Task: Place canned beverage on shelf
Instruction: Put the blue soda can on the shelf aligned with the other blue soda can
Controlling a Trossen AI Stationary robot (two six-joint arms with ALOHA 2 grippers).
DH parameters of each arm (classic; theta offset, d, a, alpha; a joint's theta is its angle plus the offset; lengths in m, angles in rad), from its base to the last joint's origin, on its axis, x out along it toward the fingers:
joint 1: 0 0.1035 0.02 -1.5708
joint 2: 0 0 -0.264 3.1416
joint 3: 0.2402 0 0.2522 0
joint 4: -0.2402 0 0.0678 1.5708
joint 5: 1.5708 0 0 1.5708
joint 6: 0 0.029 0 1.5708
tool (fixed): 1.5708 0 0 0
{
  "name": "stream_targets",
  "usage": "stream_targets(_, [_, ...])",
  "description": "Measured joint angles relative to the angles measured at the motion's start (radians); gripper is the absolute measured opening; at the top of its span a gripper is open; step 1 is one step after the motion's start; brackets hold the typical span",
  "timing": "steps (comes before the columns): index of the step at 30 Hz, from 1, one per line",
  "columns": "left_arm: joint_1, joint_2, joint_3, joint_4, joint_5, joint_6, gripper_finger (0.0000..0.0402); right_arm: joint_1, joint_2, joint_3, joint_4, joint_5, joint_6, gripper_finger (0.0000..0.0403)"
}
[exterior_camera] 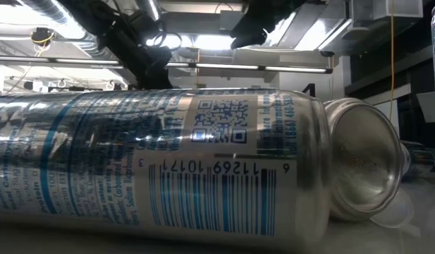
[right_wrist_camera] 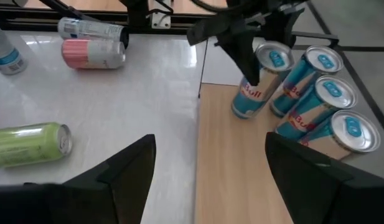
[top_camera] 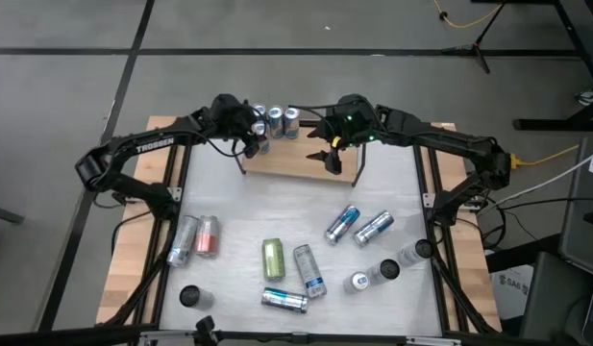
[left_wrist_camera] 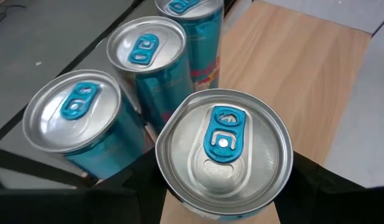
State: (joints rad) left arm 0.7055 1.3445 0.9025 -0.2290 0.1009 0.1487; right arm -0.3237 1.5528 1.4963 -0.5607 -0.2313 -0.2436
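Note:
The shelf is a light wooden board on thin black wire frames at the table's far side. Three blue-and-silver cans stand on its left end. My left gripper is shut on another canned beverage, upright right beside those three over the board. My right gripper hangs open over the shelf's right half, nothing between its fingers. My left gripper pinches the can's side wall just under the top rim between its two fingers. The fingers slant down from the table's left and near side. The can stays upright, its base at the board; whether it rests there I cannot tell.
Several cans lie on the white table nearer me, among them a green one, a pink one and silver-blue ones. A few stand upright near the front right. One lying can fills the low view.

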Motion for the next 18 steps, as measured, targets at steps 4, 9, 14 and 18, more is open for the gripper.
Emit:
stream_targets(4, [0.000, 0.010, 0.002, 0.001, -0.001, 0.029, 0.0209, 0.001, 0.000, 0.000, 0.022, 0.012, 0.000, 0.0292])
stream_targets(9, [0.000, 0.010, 0.002, -0.007, -0.005, 0.049, 0.0210, 0.001, 0.000, 0.000, 0.028, 0.012, 0.000, 0.0292])
stream_targets(14, [0.000, 0.010, 0.002, -0.016, -0.006, 0.051, 0.0222, 0.001, -0.001, 0.000, 0.028, 0.012, 0.001, 0.0292])
stream_targets(18, [0.000, 0.010, 0.001, -0.019, -0.007, 0.072, 0.0231, 0.002, -0.001, 0.000, 0.028, 0.012, 0.001, 0.0292])
